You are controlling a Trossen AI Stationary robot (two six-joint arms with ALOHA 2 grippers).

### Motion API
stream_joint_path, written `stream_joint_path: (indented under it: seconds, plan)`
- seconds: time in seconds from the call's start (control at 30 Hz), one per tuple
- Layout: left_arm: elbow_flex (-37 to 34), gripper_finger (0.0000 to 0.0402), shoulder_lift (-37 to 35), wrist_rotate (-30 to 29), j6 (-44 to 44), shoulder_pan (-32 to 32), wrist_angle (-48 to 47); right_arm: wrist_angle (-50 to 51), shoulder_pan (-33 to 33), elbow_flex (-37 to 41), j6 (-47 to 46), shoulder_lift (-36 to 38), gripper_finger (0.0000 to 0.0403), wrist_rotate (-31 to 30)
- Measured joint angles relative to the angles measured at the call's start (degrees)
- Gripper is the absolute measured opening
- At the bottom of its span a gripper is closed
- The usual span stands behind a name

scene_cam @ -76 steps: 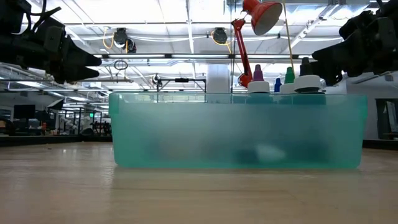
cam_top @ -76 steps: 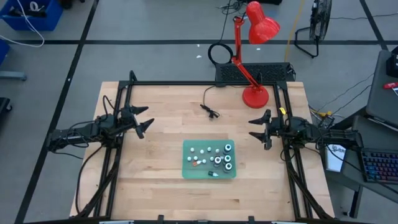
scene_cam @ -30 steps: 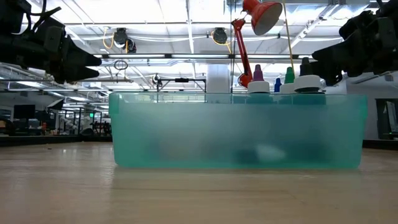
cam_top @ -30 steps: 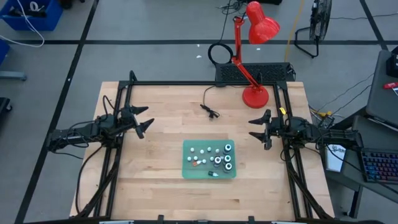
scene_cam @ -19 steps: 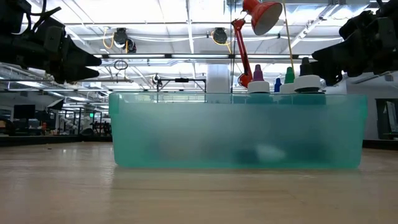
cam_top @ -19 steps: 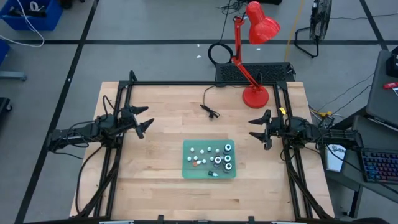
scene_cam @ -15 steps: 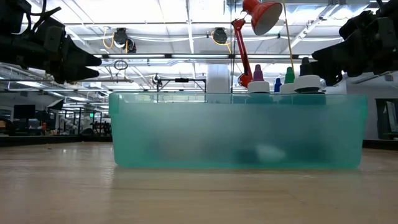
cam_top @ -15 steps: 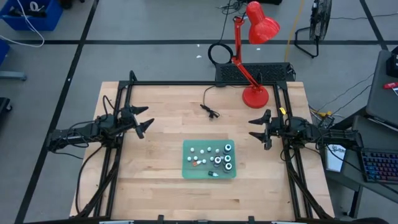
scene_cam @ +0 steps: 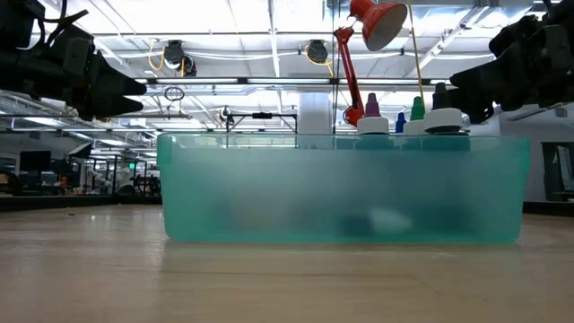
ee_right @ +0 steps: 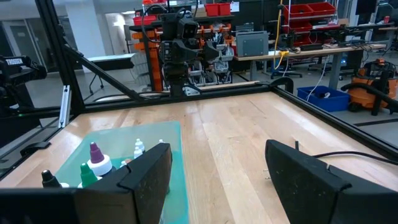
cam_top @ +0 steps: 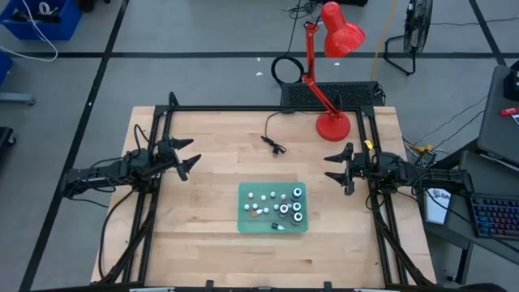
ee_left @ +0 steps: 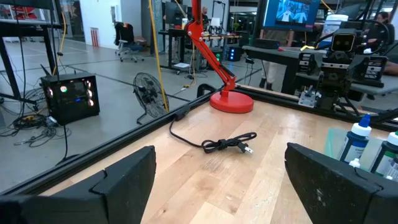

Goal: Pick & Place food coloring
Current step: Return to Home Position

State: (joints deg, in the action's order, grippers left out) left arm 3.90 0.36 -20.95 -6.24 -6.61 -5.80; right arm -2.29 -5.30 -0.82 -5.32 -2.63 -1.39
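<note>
Both tools empty, fingers spread apart: left tool (cam_top: 192, 158) at left-centre of high view, right tool (cam_top: 328, 167) at right-centre. Each hangs over worktop (cam_top: 219, 138) side, well apart from tray.
All visible food coloring (cam_top: 280, 209) sits inside green tray (cam_top: 243, 224), lower centre of frame. Big bottles bunched at tray's right end, small ones spread leftward. No bottle seen outside tray.
Judgement: placing looks done; step in hand is parking arms at rest pose. Next move calls for no grasp, only keeping arms clear of tray.
</note>
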Motion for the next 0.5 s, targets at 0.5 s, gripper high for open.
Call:
stream_joint_path:
  seconds: [0.5]
  plan:
    - [0.0, 0.0353, 0.0, 0.0, 0.0, 0.0, 0.0, 0.0, 0.0, 0.0, 0.0, 0.0, 0.0249, 0.0]
